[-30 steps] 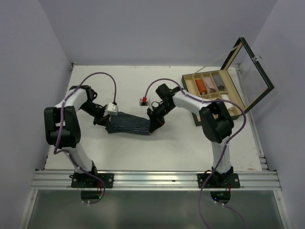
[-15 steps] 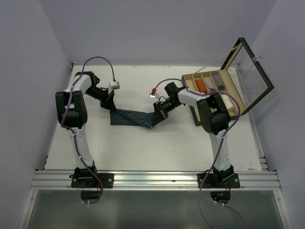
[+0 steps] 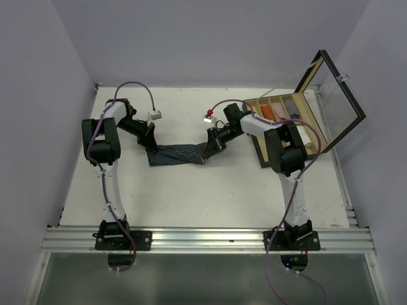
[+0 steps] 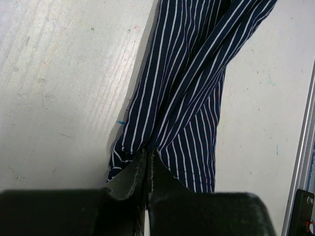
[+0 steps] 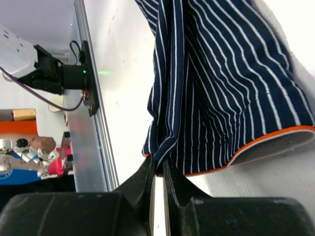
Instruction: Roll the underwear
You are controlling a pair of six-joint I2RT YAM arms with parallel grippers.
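The navy striped underwear lies stretched as a band across the middle of the table, between both grippers. My left gripper is shut on its left end; in the left wrist view the cloth runs away from the pinched jaws. My right gripper is shut on the right end, pinching the orange-trimmed edge at the fingertips. Part of the cloth hangs lifted off the table near each gripper.
A compartmented wooden box with its glass lid raised stands at the right rear, holding rolled garments of orange, pink and grey. The table's metal front rail runs along the near edge. Walls enclose left, right and back.
Both arms swung toward the back of the table, carrying the striped underwear with them and pulling it into a thinner band. Both grips stayed shut.
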